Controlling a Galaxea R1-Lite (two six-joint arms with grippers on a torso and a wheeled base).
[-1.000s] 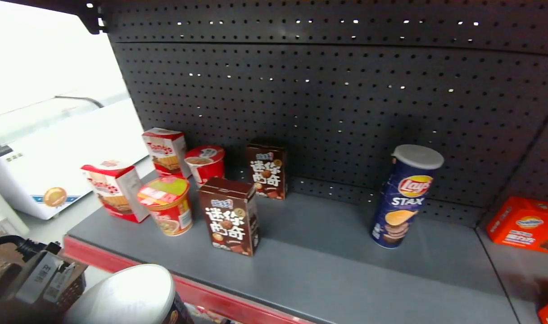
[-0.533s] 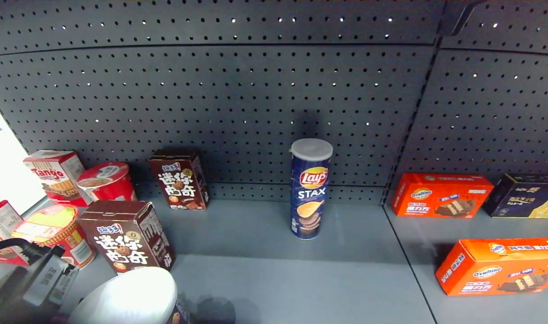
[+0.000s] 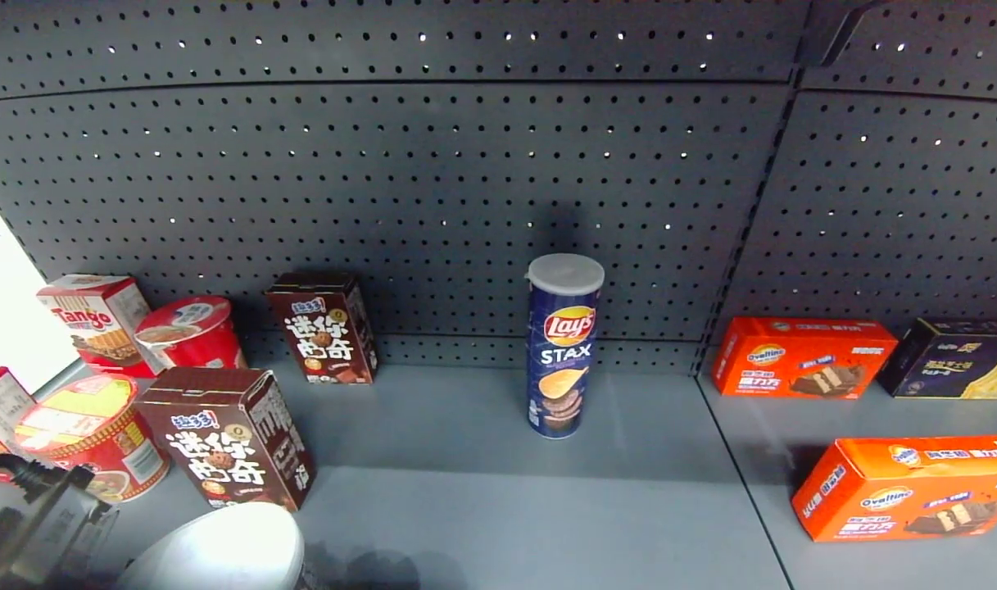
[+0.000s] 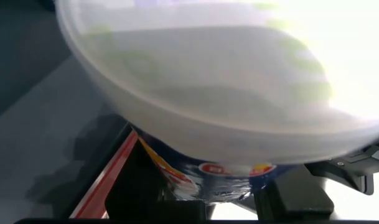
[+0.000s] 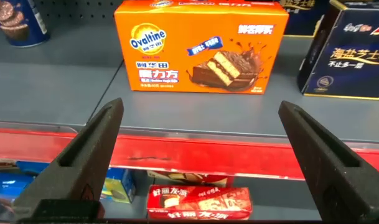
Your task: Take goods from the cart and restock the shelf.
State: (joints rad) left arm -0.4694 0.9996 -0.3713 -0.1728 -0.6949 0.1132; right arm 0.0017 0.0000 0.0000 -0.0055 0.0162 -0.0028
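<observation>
One chip can (image 3: 219, 547), white lid up, sits pinched in the left hand (image 4: 223, 196) at the head view's lower left, a little lower than half a second ago. Another can (image 3: 564, 344) stands upright mid-frame on the shelf (image 3: 547, 508). Right hand (image 5: 205, 168) hangs spread before an orange box (image 5: 198, 46).

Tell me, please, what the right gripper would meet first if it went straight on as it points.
Probably the orange box on the shelf, though the red front edge lies nearer; depth is unclear.
</observation>
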